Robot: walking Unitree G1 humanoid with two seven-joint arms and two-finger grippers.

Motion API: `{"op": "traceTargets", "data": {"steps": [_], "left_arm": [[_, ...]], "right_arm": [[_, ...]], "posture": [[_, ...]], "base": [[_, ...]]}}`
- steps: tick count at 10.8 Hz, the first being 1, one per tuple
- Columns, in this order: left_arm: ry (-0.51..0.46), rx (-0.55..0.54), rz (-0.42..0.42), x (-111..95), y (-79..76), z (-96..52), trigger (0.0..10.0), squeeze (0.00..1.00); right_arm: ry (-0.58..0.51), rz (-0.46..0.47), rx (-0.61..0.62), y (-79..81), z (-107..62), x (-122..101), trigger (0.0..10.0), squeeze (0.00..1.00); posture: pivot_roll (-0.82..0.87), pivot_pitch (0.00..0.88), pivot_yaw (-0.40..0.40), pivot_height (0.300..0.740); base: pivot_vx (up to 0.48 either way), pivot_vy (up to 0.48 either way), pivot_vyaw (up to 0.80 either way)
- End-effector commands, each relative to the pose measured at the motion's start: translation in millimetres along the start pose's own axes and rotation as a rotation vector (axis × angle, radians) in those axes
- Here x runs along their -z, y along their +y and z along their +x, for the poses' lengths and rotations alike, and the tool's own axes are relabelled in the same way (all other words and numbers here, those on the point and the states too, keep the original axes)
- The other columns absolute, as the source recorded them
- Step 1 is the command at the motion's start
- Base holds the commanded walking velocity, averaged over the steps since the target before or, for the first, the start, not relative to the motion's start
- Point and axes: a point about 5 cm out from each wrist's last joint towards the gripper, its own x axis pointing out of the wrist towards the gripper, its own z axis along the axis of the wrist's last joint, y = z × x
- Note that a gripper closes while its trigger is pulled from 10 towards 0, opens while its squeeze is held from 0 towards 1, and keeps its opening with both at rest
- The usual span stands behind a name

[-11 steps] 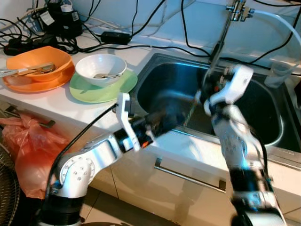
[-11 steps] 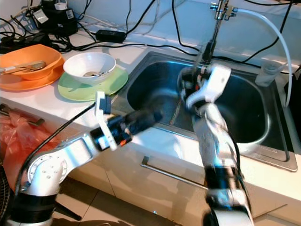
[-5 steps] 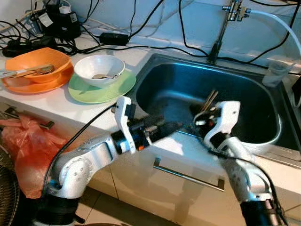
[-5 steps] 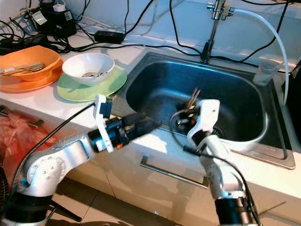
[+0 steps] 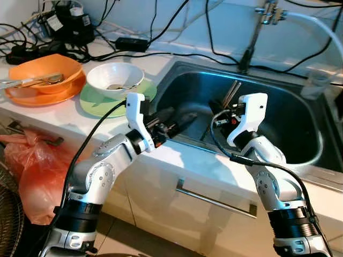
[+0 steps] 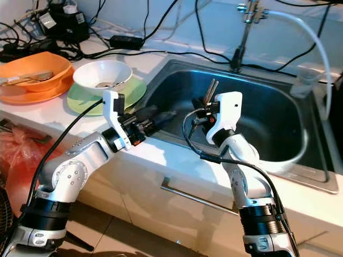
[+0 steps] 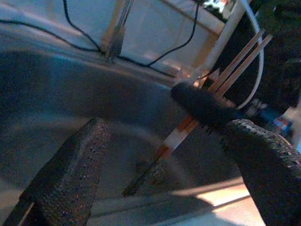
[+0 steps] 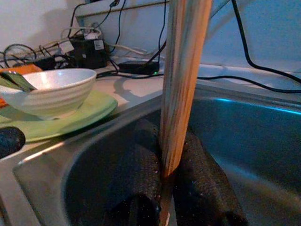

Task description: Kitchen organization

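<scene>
Two grippers: both reach over the near edge of the sink (image 5: pixel 300 155).
Right gripper (image 8: pixel 162 176): fingers pressed on a pair of wooden chopsticks (image 6: pixel 210 91), held near the middle of the sticks (tips pointing up and slightly away) above the basin.
Left gripper (image 5: pixel 179 119): fingers spread, holding nothing, aimed across the basin toward the chopsticks, just beside them without touching.
Counter: white bowl (image 5: pixel 114 79) on a green plate (image 5: pixel 102 104), left of the sink; orange bowl (image 5: pixel 45 71) with utensils farther left.
Faucet (image 5: pixel 256 32): behind the basin.

Bright, sharp head views with bluish glare in the sink (image 5: pixel 278 115); dim, soft-focus left wrist view.
</scene>
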Motion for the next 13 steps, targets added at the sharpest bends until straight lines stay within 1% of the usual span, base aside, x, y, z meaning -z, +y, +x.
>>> {"op": "traceTargets", "data": {"steps": [1, 2, 4, 7, 10, 13], "left_arm": [[0.012, 0.040, 0.040, -3, -2.7, 6.2, 10.0, 0.24], [0.016, 0.049, 0.045, -2, -2.9, 7.7, 10.0, 0.24], [0.024, 0.068, 0.057, 1, -3.7, 10.4, 10.0, 0.24], [0.023, 0.074, 0.046, 7, -5.7, 9.5, 10.0, 0.24], [0.031, 0.085, 0.050, 8, -5.4, 9.6, 10.0, 0.25], [0.046, 0.082, 0.075, 8, -2.8, 5.4, 10.0, 0.25]], "right_arm": [[-0.008, -0.013, 0.004, -2.5, 0.1, -2, 10.0, 0.30], [-0.008, -0.009, 0.007, -2.9, 0.0, -2, 10.0, 1.00], [-0.005, -0.008, 0.011, -3.3, -1.4, 1, 10.0, 1.00], [-0.001, 0.003, -0.005, -0.6, -0.7, 2, 10.0, 1.00], [-0.002, 0.016, -0.013, 0.5, -1.3, 2, 10.0, 1.00], [0.004, 0.001, -0.009, -1.3, -3.6, 5, 10.0, 1.00]], "posture": [[-0.01, 0.000, -0.006, 0.740], [-0.01, 0.000, -0.006, 0.740], [-0.01, 0.000, -0.005, 0.740], [-0.01, 0.000, -0.012, 0.740], [-0.01, 0.000, -0.009, 0.740], [-0.01, 0.000, -0.008, 0.740]], "base": [[0.000, 0.000, 0.00], [0.000, 0.000, 0.00], [0.000, 0.000, 0.00], [0.000, 0.000, 0.00], [0.000, 0.000, 0.00], [0.000, 0.000, 0.00]]}}
